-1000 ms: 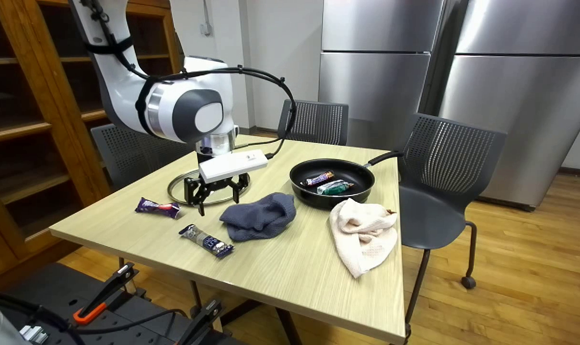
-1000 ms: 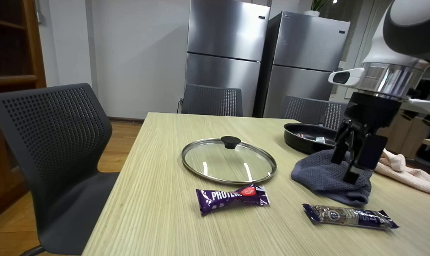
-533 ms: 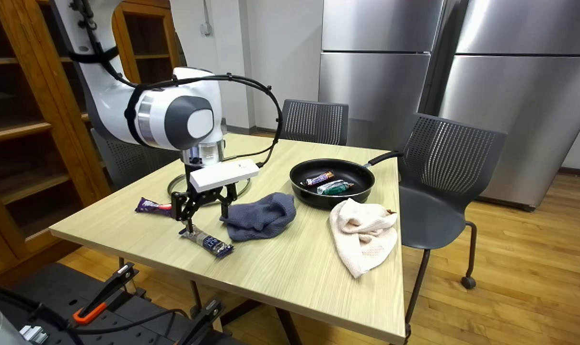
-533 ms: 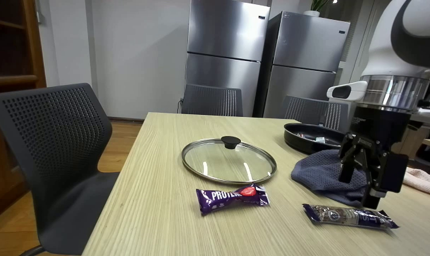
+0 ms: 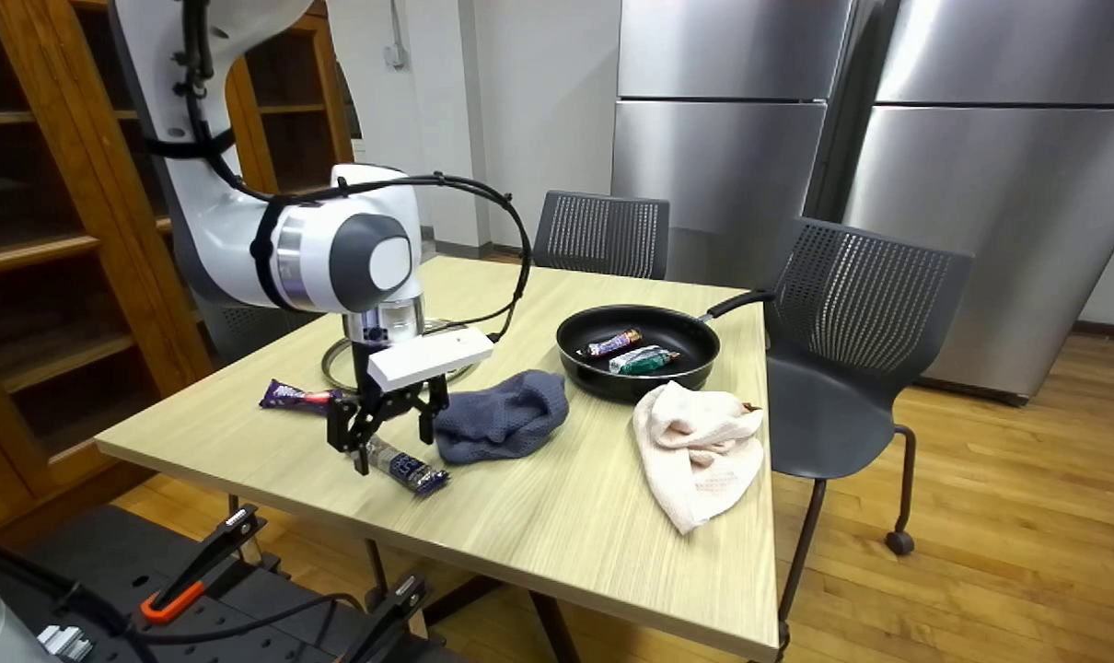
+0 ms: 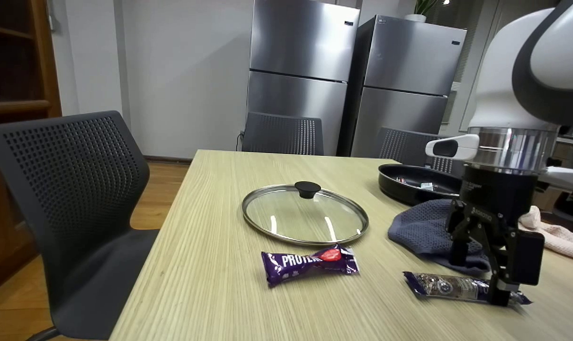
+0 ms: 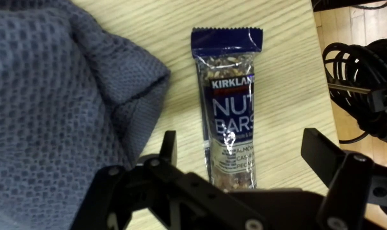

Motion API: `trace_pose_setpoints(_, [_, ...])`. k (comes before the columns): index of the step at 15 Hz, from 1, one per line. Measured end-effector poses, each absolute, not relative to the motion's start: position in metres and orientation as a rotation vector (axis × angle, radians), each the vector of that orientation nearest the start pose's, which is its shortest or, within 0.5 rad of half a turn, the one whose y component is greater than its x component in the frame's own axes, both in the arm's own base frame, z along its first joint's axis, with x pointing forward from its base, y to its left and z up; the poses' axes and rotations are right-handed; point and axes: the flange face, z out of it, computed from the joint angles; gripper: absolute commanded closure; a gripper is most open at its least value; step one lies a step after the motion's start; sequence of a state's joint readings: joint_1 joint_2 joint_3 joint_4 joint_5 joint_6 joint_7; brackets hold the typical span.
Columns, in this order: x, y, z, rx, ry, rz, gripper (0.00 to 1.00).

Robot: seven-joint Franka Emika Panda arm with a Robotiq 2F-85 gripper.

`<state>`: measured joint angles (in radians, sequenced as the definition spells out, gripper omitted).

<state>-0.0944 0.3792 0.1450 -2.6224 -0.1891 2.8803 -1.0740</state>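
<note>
One black gripper is holding its two fingers wide, on either side of one long, dark-blue, plastic-wrapped nut bar lying on a pale wood-grain table. One slate-blue knitted cloth is resting just beside the bar. Only the wrist view is showing the bar's lettering legibly; an exterior view is showing two snack packets inside one round black pan, well apart from the bar.

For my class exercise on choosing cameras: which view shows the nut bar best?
The wrist view: it shows the nut bar close up, much of its lettering readable, though the pincer hides one end. Both exterior views show the bar smaller, partly hidden by the pincer, its lettering unreadable.
</note>
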Motion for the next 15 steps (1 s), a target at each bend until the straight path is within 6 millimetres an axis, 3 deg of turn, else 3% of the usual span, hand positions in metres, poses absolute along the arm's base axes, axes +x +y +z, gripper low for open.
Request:
trace_pose_setpoints(2, [0.404,0.038,0.103,-2.43,-1.871,0.161,0.0])
trace_pose_setpoints(3, [0.405,0.039,0.099,-2.425,-1.876,0.168,0.25])
trace_pose_setpoints(4, [0.406,0.039,0.095,-2.419,-1.88,0.174,0.26])
trace_pose_setpoints(9, [0.419,0.037,0.095,-2.426,-1.898,0.154,0.66])
trace_pose_setpoints(13, [0.418,0.04,0.099,-2.42,-1.908,0.153,0.93])
trace_pose_setpoints(15, [0.418,0.042,0.1,-2.417,-1.914,0.15,1.0])
